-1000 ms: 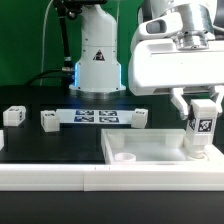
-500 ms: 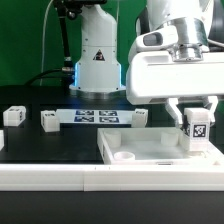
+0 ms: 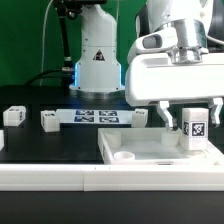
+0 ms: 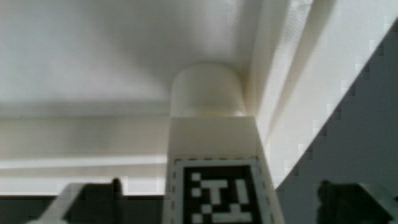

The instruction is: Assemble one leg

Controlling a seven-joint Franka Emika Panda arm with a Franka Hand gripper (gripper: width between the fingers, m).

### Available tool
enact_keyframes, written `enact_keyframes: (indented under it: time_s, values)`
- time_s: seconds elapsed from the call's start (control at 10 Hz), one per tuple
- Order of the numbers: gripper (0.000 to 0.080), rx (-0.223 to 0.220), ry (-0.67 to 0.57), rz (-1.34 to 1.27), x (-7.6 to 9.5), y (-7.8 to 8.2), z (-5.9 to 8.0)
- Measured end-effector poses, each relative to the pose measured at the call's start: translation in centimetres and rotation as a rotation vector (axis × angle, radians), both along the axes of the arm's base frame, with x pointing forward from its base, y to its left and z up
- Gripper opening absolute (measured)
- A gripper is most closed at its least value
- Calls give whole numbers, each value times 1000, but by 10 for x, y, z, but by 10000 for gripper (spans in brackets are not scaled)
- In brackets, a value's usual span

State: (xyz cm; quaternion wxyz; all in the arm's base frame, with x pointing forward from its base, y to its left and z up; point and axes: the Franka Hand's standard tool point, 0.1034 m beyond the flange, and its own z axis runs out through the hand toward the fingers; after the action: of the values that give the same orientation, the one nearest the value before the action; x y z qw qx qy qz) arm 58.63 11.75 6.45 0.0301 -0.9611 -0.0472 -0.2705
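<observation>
My gripper (image 3: pixel 192 120) is open. The jaws stand spread on either side of the leg (image 3: pixel 197 130), with a visible gap on each side and no contact. The leg stands upright between my fingers (image 3: pixel 168 120), tag facing the exterior camera. Its foot is on the white panel (image 3: pixel 150 148), in the near corner on the exterior view's right.

In the wrist view the leg (image 4: pixel 217 130) runs down the middle with its tag nearest the camera. My dark fingertips (image 4: pixel 93 200) are off to both sides. The leg's far end sits tight by the panel's raised rim (image 4: pixel 267 60), so there is little room there.

The rest of the panel toward the exterior view's left is open, apart from a round recess (image 3: pixel 125 157). Behind it lies black table (image 3: pixel 40 140). The marker board (image 3: pixel 100 117) lies well apart from the leg, and a small white block (image 3: pixel 48 119) and another block (image 3: pixel 12 115) lie further left.

One second ago my fingers were tight on the leg. They have spread since then. The leg and panel now sit slightly further toward the exterior view's left.
</observation>
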Motion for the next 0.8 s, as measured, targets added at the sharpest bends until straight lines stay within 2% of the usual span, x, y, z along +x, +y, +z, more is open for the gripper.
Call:
enact_keyframes:
  time_s: [0.1, 0.2, 0.5, 0.7, 0.8]
  values:
    - [619, 0, 1, 0, 0, 0, 0]
    - [640, 0, 1, 0, 0, 0, 0]
    - [648, 0, 7, 0, -1, 0, 0]
    - [649, 7, 22, 2, 3, 0, 14]
    - [649, 10, 40, 2, 2, 1, 14]
